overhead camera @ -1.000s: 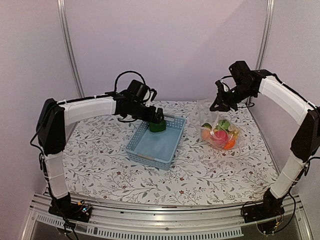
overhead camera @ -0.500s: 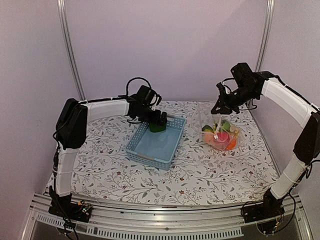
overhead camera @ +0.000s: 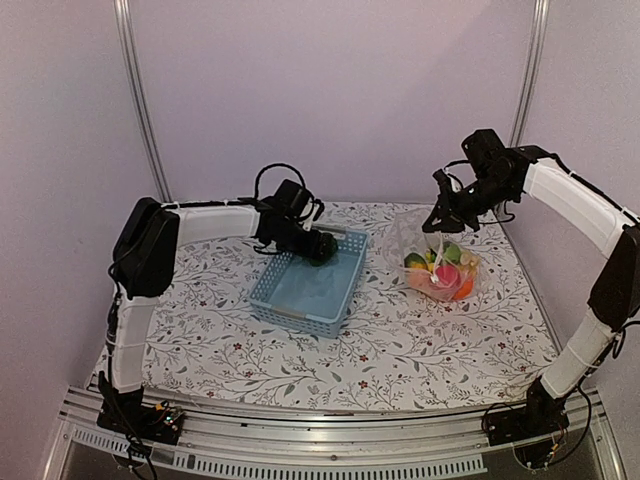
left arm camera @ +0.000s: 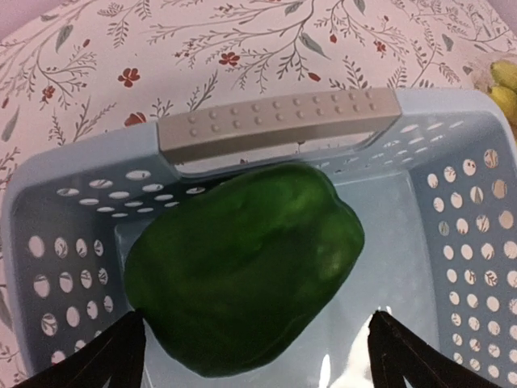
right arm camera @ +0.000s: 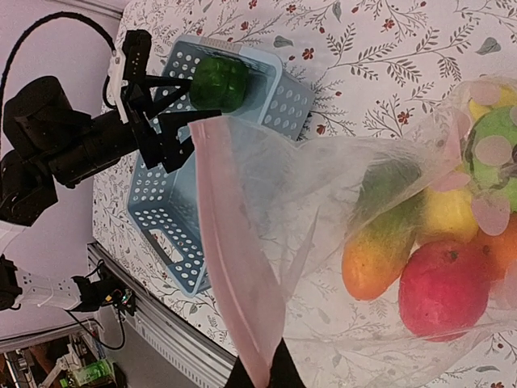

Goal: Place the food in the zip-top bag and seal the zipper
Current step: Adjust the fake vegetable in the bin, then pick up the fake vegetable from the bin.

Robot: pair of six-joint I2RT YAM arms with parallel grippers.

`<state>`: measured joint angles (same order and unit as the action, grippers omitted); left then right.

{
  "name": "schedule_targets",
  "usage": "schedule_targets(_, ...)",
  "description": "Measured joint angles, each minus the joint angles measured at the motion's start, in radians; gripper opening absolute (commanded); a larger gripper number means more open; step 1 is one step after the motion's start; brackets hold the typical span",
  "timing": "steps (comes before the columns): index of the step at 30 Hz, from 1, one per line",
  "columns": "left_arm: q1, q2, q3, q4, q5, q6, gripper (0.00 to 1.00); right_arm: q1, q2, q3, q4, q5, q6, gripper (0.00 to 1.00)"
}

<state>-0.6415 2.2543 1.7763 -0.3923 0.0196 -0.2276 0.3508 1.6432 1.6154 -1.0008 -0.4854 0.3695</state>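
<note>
Over the table [overhead camera: 400, 330], pepper [left arm camera: 242, 267] sits between fingers [left arm camera: 119, 356] of left tool [left arm camera: 258, 323].

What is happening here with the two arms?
The left gripper stands open around the pepper, at the far end of the basket, and has not clearly gripped it. The right gripper is shut on the zipper and holds the bag up by its mouth. The other fruit lies in the bag.

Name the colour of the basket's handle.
The handle is grey, clearest in the left wrist view.
</note>
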Motion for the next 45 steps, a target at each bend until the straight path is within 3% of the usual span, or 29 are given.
schedule_targets(10, -0.075, -0.088, -0.069, -0.098, -0.010, 0.034, 0.96, 0.000, -0.014, -0.046, 0.029, -0.014, 0.010, 0.00)
schedule_targets(20, -0.092, -0.135, -0.013, -0.150, -0.067, 0.018, 1.00, 0.000, -0.014, -0.055, 0.041, -0.023, 0.011, 0.00)
schedule_targets(31, -0.036, -0.058, 0.079, -0.159, -0.095, 0.060, 1.00, 0.000, -0.014, -0.055, 0.039, -0.024, 0.011, 0.00)
schedule_targets(45, 0.013, 0.038, 0.085, -0.117, 0.016, 0.116, 0.99, 0.000, -0.013, -0.038, 0.001, -0.022, 0.007, 0.00)
